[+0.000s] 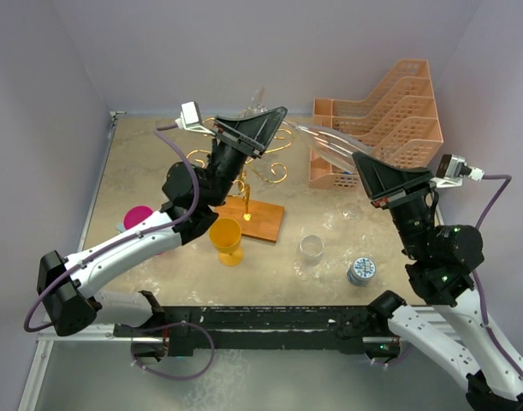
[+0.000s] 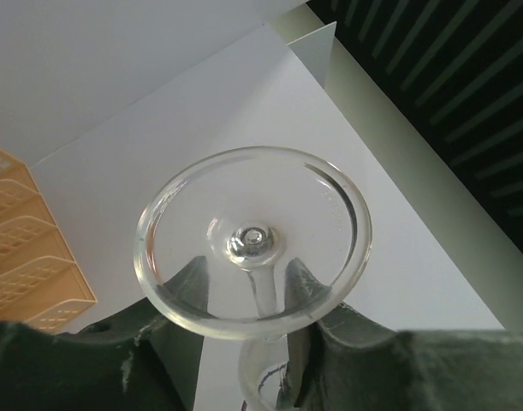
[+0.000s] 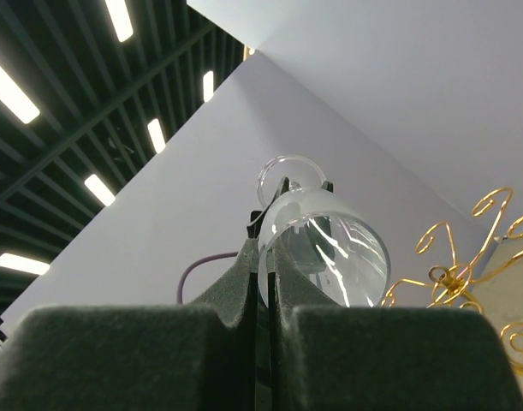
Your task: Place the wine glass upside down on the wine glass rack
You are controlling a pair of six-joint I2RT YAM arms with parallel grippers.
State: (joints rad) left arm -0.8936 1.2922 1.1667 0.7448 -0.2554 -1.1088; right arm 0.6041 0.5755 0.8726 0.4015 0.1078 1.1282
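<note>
A clear wine glass (image 1: 323,139) hangs in the air on its side between my two grippers, above the back of the table. My right gripper (image 1: 360,159) is shut on the rim of its bowl (image 3: 329,248), pinching the glass wall between its pads (image 3: 244,274). The left gripper (image 2: 244,276) stands open around the stem just below the round foot (image 2: 252,235). One of its fingers (image 2: 186,287) is on each side, with a gap to the stem. The gold wire wine glass rack (image 1: 265,167) on its wooden base (image 1: 259,221) stands under the left gripper. Its scrolls (image 3: 456,270) show in the right wrist view.
A peach lattice tray stack (image 1: 389,120) stands at the back right. In front of the rack are a yellow goblet (image 1: 228,241), a clear tumbler (image 1: 311,250) and a small blue-patterned tin (image 1: 361,271). A pink object (image 1: 139,216) lies at the left.
</note>
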